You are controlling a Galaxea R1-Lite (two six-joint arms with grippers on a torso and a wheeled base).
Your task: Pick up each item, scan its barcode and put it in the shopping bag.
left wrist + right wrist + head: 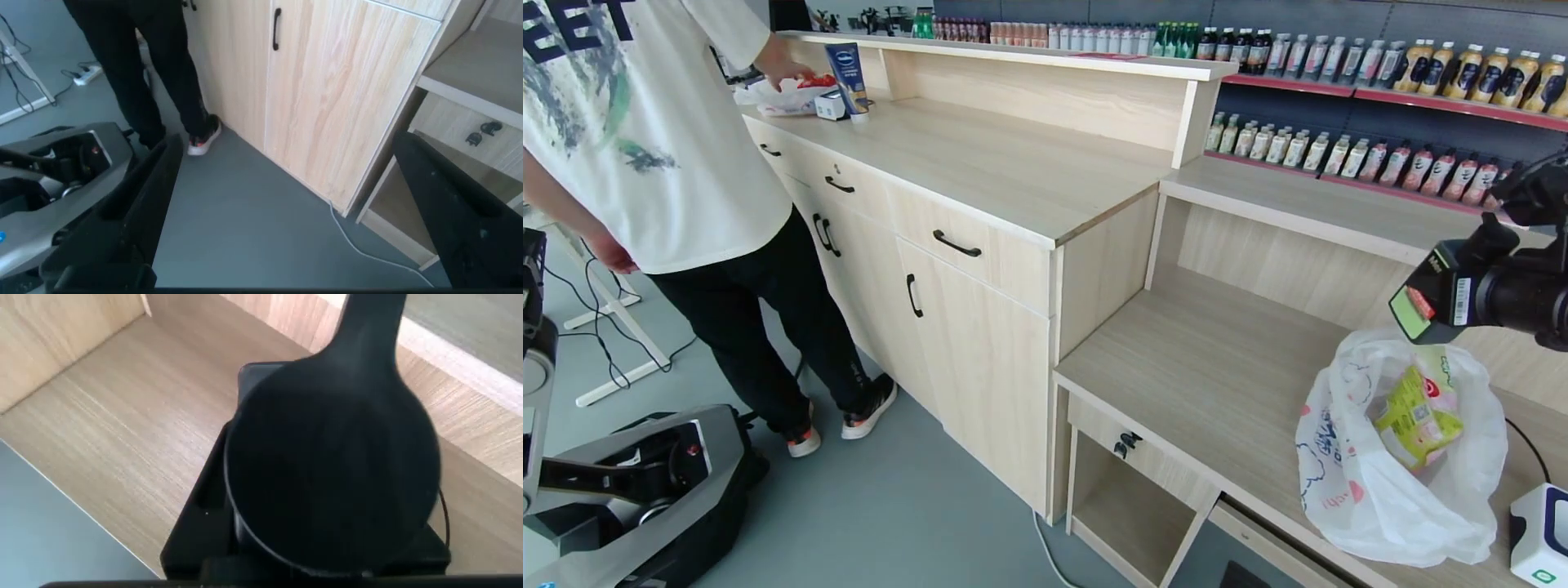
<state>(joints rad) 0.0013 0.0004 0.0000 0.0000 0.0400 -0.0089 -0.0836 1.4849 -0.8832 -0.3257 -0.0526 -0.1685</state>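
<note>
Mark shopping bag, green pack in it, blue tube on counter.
shopping bag [1380,510], head view, front plastic wall.
green pack [1417,416], head view, middle of its face.
blue tube [846,77], head view, mid-body.

Large dark block letters seen across top of white T-shirt [645,122], cut by frame edge, word not readable whole. Logo and small print on blue tube [848,77], too small to be made out. Barcode sticker and red label noted on scanner [1445,298]. Blue and red print scattered over shopping bag [1347,482]; red round mark on green packet [1417,416] inside. Shelf bottles [1339,151]: labels unreadable.
</note>
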